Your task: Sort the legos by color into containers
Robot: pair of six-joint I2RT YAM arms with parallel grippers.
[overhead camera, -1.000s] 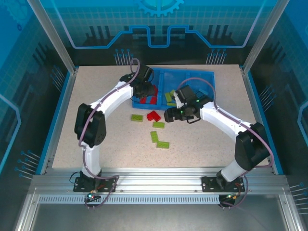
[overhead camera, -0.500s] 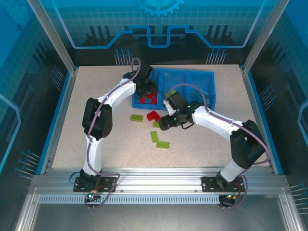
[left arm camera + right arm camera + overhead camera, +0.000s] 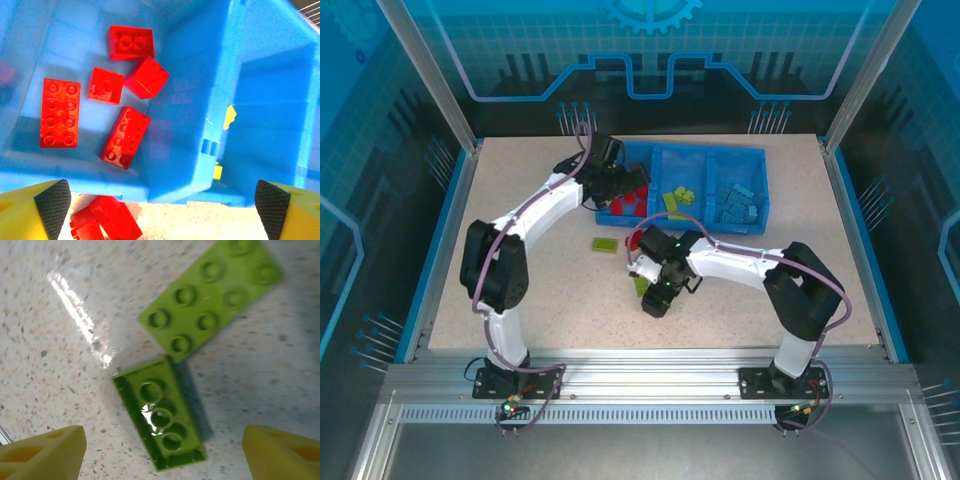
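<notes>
The blue tray (image 3: 760, 152) has three containers: red legos (image 3: 630, 204) on the left, lime green ones (image 3: 677, 198) in the middle, light blue ones (image 3: 735, 204) on the right. My left gripper (image 3: 617, 190) hangs open over the near wall of the left container (image 3: 190, 100). Several red bricks (image 3: 125, 135) lie inside it, and nothing sits between the fingers (image 3: 52, 200). Two red bricks rest on the table just outside the tray. My right gripper (image 3: 162, 455) is open low over the table. It straddles an upside-down lime green brick (image 3: 160, 425) without touching it.
A flat lime green plate (image 3: 212, 295) lies just beyond the straddled brick, corner to corner with it. Another green brick (image 3: 605, 243) sits alone on the table to the left. The right arm (image 3: 740, 265) stretches across the table in front of the tray.
The left gripper has gone from partly open to wide open over the red compartment. The right arm swung from the tray toward the near left, down over the green bricks on the table.
</notes>
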